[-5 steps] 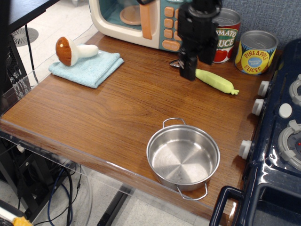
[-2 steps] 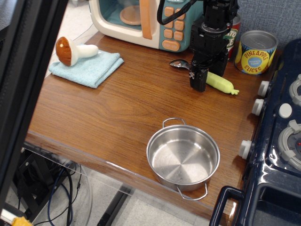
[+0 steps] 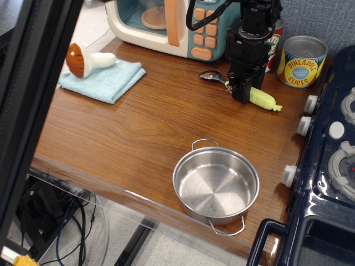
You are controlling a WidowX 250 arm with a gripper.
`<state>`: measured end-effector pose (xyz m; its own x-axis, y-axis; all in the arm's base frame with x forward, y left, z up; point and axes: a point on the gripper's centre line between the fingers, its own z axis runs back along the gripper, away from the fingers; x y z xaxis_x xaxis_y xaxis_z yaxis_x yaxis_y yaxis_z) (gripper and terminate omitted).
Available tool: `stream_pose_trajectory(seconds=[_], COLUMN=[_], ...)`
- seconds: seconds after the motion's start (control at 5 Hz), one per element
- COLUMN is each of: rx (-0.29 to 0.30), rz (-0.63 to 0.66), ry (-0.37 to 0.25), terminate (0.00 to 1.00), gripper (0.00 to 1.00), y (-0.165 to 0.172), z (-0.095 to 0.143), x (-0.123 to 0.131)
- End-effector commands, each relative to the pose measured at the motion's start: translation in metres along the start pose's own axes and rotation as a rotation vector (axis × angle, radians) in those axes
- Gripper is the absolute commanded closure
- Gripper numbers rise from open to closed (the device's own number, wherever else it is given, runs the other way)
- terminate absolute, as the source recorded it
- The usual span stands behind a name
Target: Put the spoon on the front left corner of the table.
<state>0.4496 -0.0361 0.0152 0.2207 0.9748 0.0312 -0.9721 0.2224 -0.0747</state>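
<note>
The spoon lies on the brown wood-grain table (image 3: 138, 127) at the back right, its shiny metal bowl (image 3: 209, 76) pointing left and its lime-yellow handle (image 3: 262, 98) pointing right. My black gripper (image 3: 242, 94) is lowered straight onto the middle of the spoon, covering the near part of the handle. Its fingers are at table height, around or on the handle. I cannot tell whether they are closed on it. The spoon rests flat on the table.
A steel pot (image 3: 215, 185) stands front right. A toy mushroom (image 3: 83, 59) lies on a blue cloth (image 3: 102, 80) back left. A toy microwave (image 3: 166, 22) and a pineapple can (image 3: 302, 61) stand at the back, a dark blue stove (image 3: 333, 166) right. A dark bar (image 3: 33, 111) blocks the left edge.
My gripper has moved right and down, from above the spoon's bowl end onto its handle. The spoon has not moved. The dark bar came into the left of the view.
</note>
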Motion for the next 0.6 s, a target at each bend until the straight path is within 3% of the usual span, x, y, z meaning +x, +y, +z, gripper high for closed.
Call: stream_pose_trajectory(seconds=[0.0, 0.4], rx=[-0.052, -0.1], rz=[0.038, 0.06], ry=[-0.001, 0.019], terminate=[0.0, 0.0], gripper=[1.0, 1.0], y=[0.004, 0.007], z=[0.035, 0.072], x=[0.014, 0.024])
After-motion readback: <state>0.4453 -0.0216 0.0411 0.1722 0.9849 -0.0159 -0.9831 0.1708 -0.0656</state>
